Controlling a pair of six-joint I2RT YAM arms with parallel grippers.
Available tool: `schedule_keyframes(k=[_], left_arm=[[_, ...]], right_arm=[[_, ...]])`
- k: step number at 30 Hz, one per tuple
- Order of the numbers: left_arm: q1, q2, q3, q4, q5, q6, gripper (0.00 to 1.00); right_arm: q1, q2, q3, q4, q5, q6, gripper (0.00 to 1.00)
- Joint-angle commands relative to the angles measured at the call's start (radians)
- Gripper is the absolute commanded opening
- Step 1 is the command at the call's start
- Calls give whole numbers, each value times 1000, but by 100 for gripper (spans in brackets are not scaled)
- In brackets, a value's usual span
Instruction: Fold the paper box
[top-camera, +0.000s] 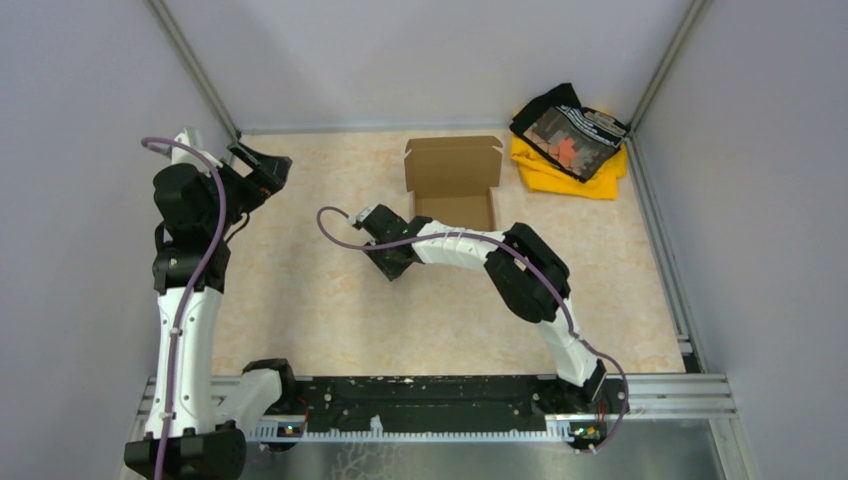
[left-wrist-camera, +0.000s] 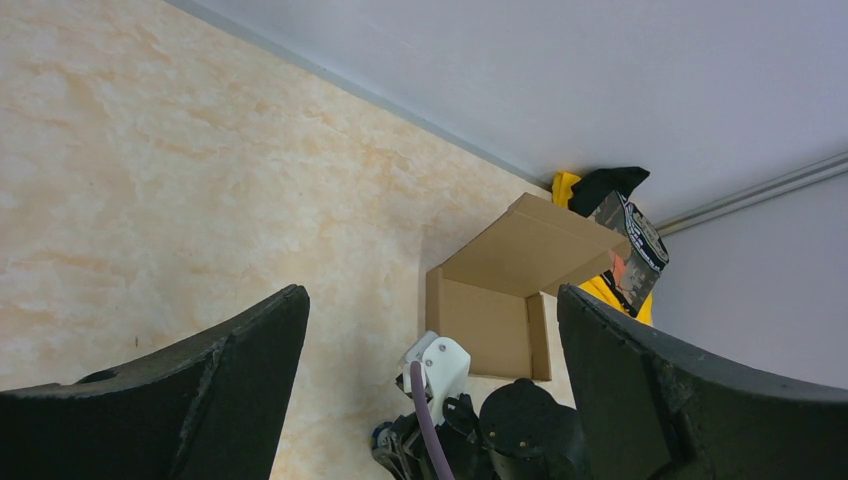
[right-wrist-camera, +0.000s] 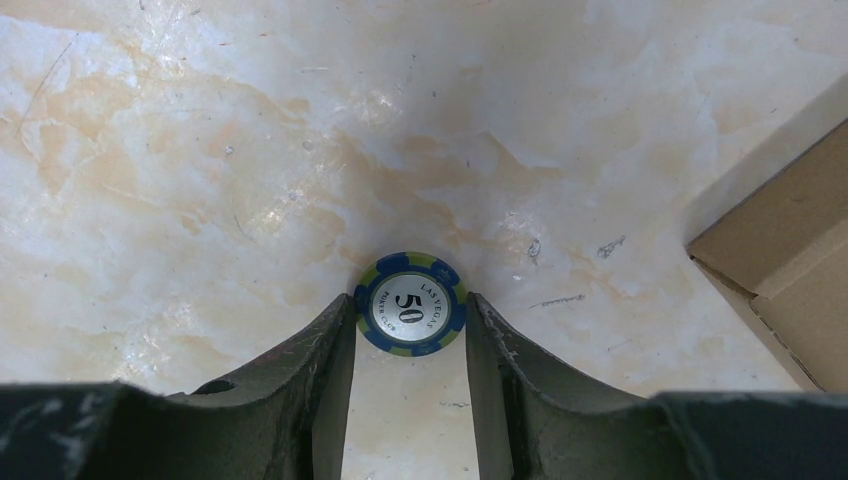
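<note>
The paper box (top-camera: 455, 185) is plain brown cardboard and stands at the back middle of the table, its lid flap upright and its tray open. It also shows in the left wrist view (left-wrist-camera: 500, 320), and one corner shows in the right wrist view (right-wrist-camera: 790, 270). My right gripper (right-wrist-camera: 410, 312) is low over the table, just left of and in front of the box (top-camera: 390, 262). Its two fingers touch either side of a blue and green "50" poker chip (right-wrist-camera: 410, 303). My left gripper (top-camera: 262, 170) is raised at the far left, jaws wide apart and empty.
A yellow and black cloth pile (top-camera: 570, 140) lies in the back right corner, just right of the box. Grey walls enclose the table on three sides. The right arm's purple cable (top-camera: 335, 225) loops left of its wrist.
</note>
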Motion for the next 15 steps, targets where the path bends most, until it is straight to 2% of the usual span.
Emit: schedule_keyframes(k=[1,15], left_arm=[[5,-12,5,17,3,11,99],[4,-9,8,18,2,11,99]], right_arm=[[6,2,38,-34,23,-6,41],[6,-6,52,-40,23,-8,41]])
